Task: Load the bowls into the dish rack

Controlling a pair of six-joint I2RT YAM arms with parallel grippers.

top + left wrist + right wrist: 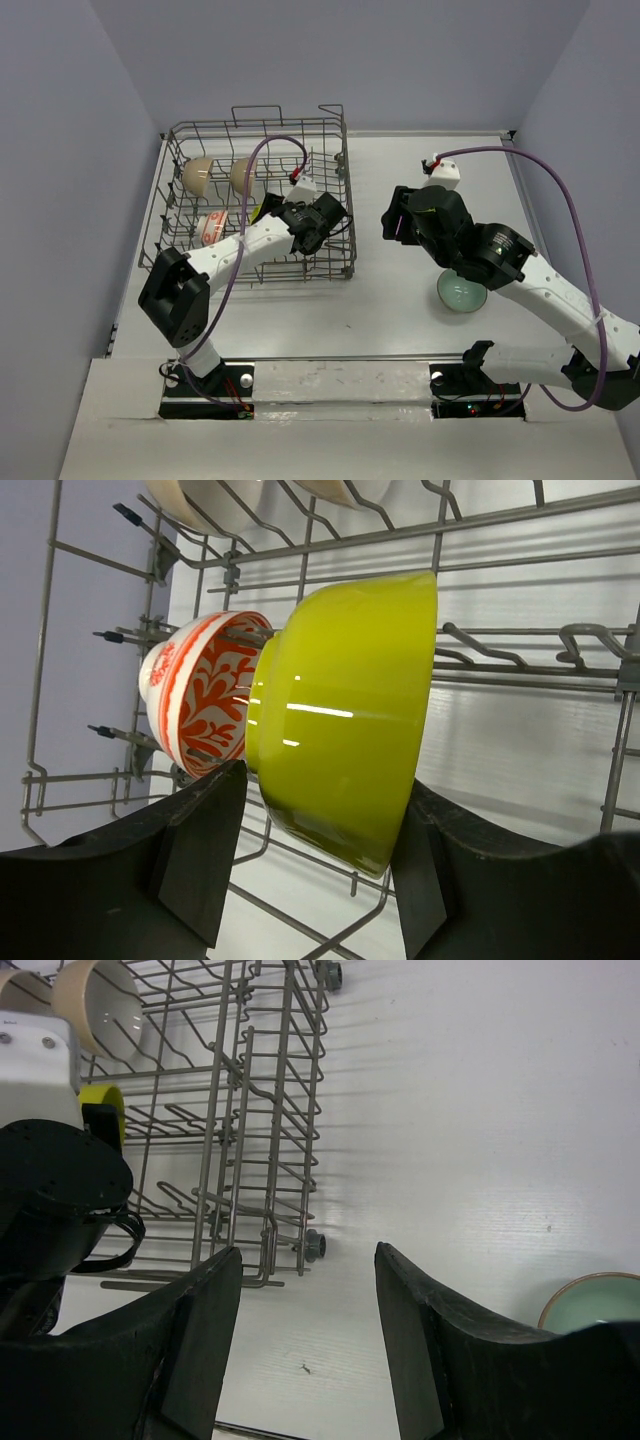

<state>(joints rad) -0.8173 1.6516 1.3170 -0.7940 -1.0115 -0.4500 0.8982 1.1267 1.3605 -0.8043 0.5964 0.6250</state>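
From above, we saw the dish rack (258,124) standing on the left half of the table (400,330). Two cream-white bowls (197,176) stood on edge side by side in its far row. The orange-red-and-white patterned bowl (210,228) sat nearer, toward the left wall. The left arm (230,250) reached in over the rack's near rim, and its wrist hid what lay below. The celadon green bowl (461,292) sat upright on the table, well apart from the rack and partly under the right arm (500,255).

In the left wrist view, the left fingers (200,850) were open around the yellow-green bowl (345,720). One finger was at its base side and the other at its rim. The bowl stood on edge inside the rack, its mouth turned to the right of the view. Its base was just beside the patterned bowl (205,695), which also stood on edge among the tines. We could not tell whether the two touched. The cream-white bowls showed at the top edge.

In the right wrist view, the right fingers (190,1340) were spread wide and held nothing. They hung over bare table just off the rack's corner. The celadon green bowl (595,1305) showed at the lower right, outside the fingers. A sliver of the yellow-green bowl (105,1110) showed inside the rack behind the left arm's dark wrist.
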